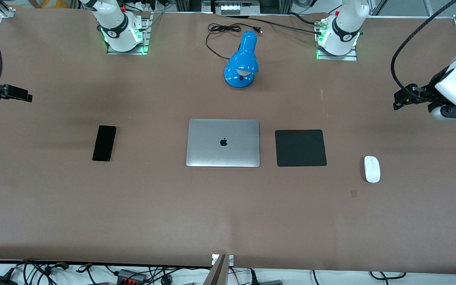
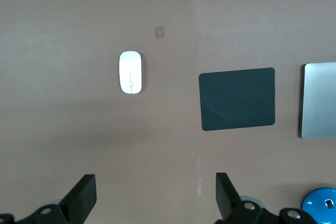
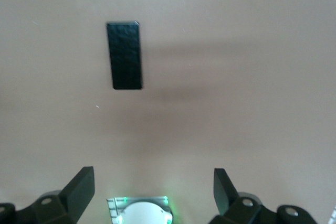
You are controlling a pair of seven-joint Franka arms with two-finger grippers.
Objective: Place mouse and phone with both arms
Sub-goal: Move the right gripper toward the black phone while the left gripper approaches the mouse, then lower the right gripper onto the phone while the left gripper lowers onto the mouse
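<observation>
The white oval mouse (image 1: 371,169) lies on the brown table toward the left arm's end; it also shows in the left wrist view (image 2: 130,72). The black phone (image 1: 104,143) lies flat toward the right arm's end and shows in the right wrist view (image 3: 125,55). My left gripper (image 1: 397,99) hangs high over bare table at the left arm's end, open and empty (image 2: 156,195). My right gripper (image 1: 28,97) hangs high over the table's edge at the right arm's end, open and empty (image 3: 154,192).
A closed silver laptop (image 1: 223,143) lies mid-table with a black square pad (image 1: 300,147) beside it, between laptop and mouse. A blue desk lamp (image 1: 243,61) with its cord stands between the arm bases. A small tape mark (image 1: 354,193) is near the mouse.
</observation>
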